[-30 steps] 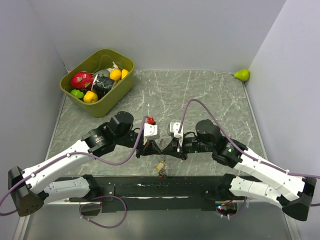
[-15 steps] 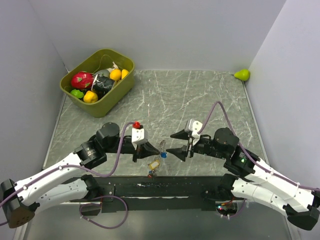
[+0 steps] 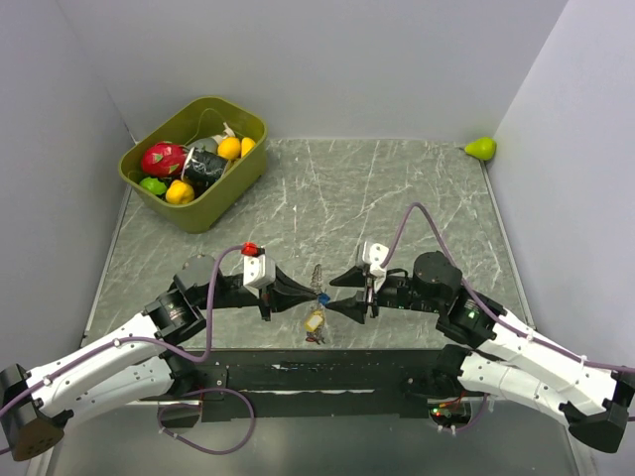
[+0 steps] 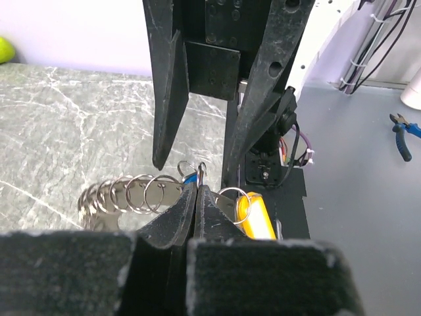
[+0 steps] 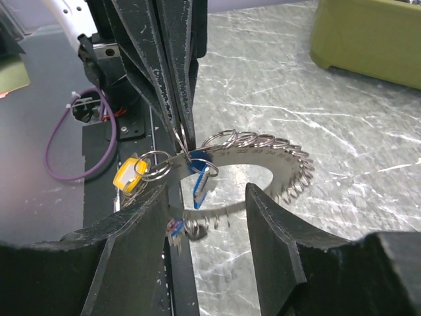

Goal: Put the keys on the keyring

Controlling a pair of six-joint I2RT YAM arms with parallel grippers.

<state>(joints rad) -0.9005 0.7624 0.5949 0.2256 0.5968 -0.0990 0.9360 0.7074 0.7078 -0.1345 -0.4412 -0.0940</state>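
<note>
Apparently near the end.
With left gripper (image 4: pixel 197 188) pressed together, pinches the keyring (image 5: pixel 264 157); right gripper (image 5: pixel 209 197) spread close by, near the table (image 3: pixel 417 198) front edge; carries blue key (image 5: pixel 200 183), yellow key (image 5: pixel 127 178), red key (image 5: pixel 174 228); shows no loose key.

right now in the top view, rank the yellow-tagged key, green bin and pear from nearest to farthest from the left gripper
1. yellow-tagged key, right by the left gripper, on its near-edge side.
2. green bin, far left corner.
3. pear, far right corner.
</note>
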